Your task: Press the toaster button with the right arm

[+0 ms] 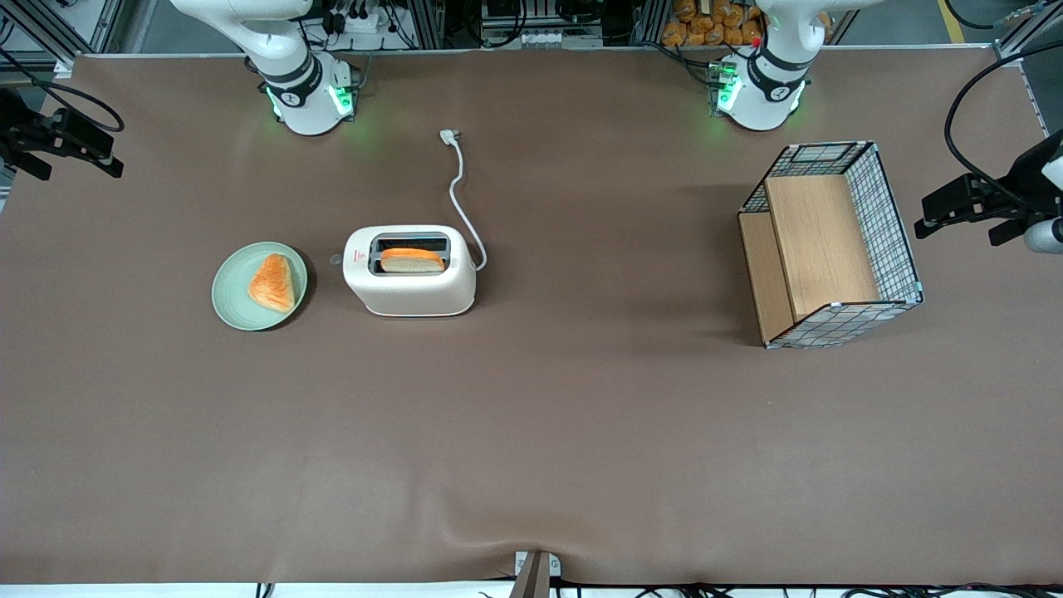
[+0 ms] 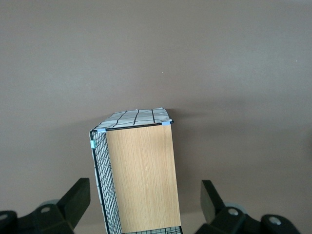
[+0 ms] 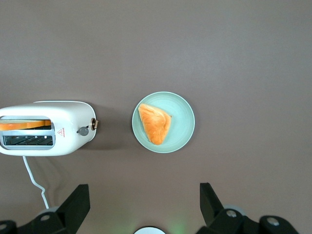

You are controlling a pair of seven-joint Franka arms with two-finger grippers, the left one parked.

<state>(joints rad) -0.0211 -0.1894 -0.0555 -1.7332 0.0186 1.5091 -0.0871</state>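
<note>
**Desk editor:** Where does the toaster (image 1: 411,274) stand?

**Photographer:** On the brown desk (image 1: 531,432), in the half toward the working arm's end, roughly midway between the desk's edge by the arm bases and its edge by the front camera. A slice of bread (image 1: 413,261) sits in one slot; the white cord (image 1: 462,195) trails toward the arm-base edge. Just beside the toaster, nearer the working arm's end, a green plate (image 1: 232,291) holds a triangular orange pastry (image 1: 273,283).

**Desk editor:** And the toaster button (image 3: 83,130)?

**Photographer:** A small grey tab on the toaster's end face, the one turned toward the plate. It appears raised, and the bread rides high in its slot, so I judge it unpressed.

**Desk editor:** The claw (image 3: 144,207)?

**Photographer:** Spread wide, holding nothing. It hangs high above the desk, looking straight down on toaster and plate, well apart from both. The right arm (image 1: 286,66) shows its base at the desk's edge and its claw at the left edge of the front view.

**Desk editor:** So progress?

**Photographer:** By my reading, nothing done yet. The whole approach remains: descend, line up over the tab, push it down.
</note>
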